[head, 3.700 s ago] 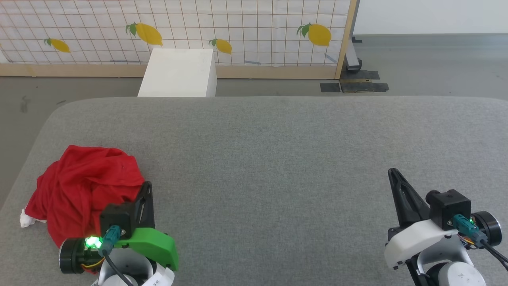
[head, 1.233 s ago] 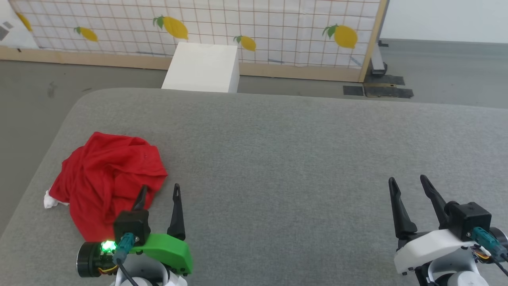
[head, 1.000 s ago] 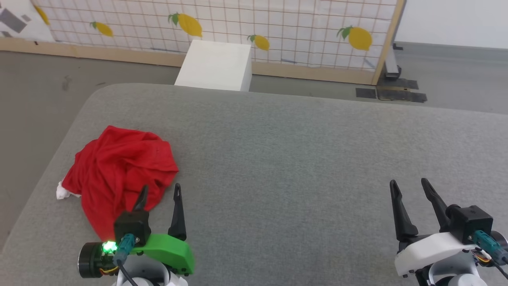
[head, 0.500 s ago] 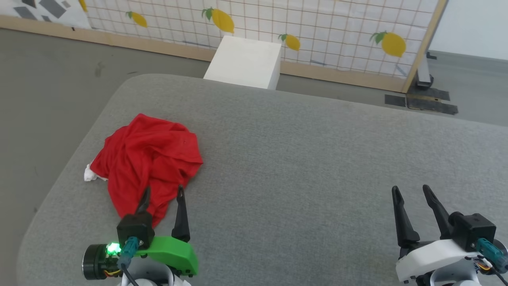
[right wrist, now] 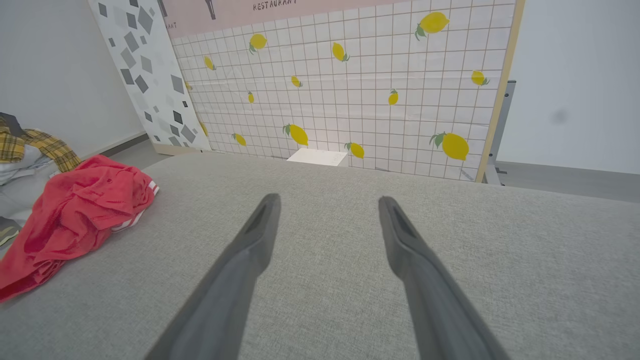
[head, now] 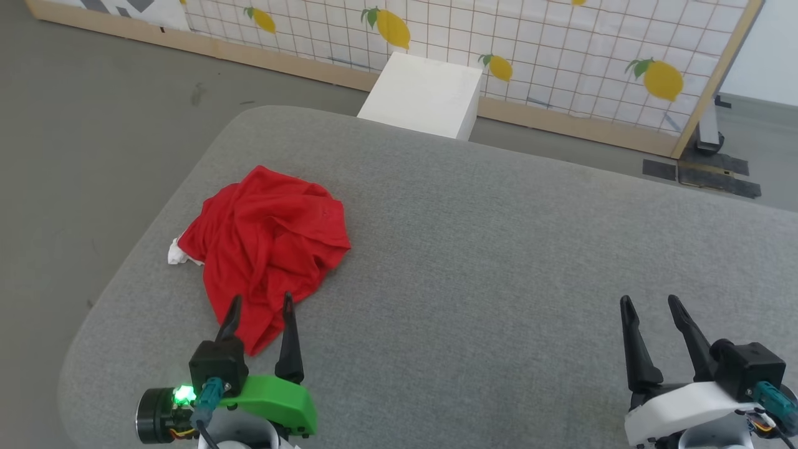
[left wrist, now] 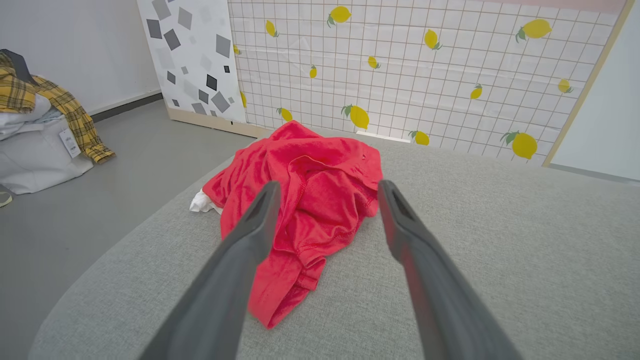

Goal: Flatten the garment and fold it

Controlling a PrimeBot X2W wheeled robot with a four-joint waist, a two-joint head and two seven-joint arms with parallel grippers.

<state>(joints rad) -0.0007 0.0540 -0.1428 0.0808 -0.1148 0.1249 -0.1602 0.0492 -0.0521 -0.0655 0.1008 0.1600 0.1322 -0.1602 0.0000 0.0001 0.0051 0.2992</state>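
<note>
From the head, the red shirt lies crumpled on the left part of the grey worktop. Its long axis runs far to near, and the narrow near end shows between the spread, empty fingers of the left pincer. The right pincer, equally wide and empty, is well apart. The left wrist shows the shirt just ahead. On the right wrist it lies far left, striped trim showing.

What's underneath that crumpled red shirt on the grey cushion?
The red shirt lies bunched on the grey cushion. A white bit of fabric, probably its own sleeve, pokes out from under its left edge. The heap's folds cover anything else beneath it.
</note>
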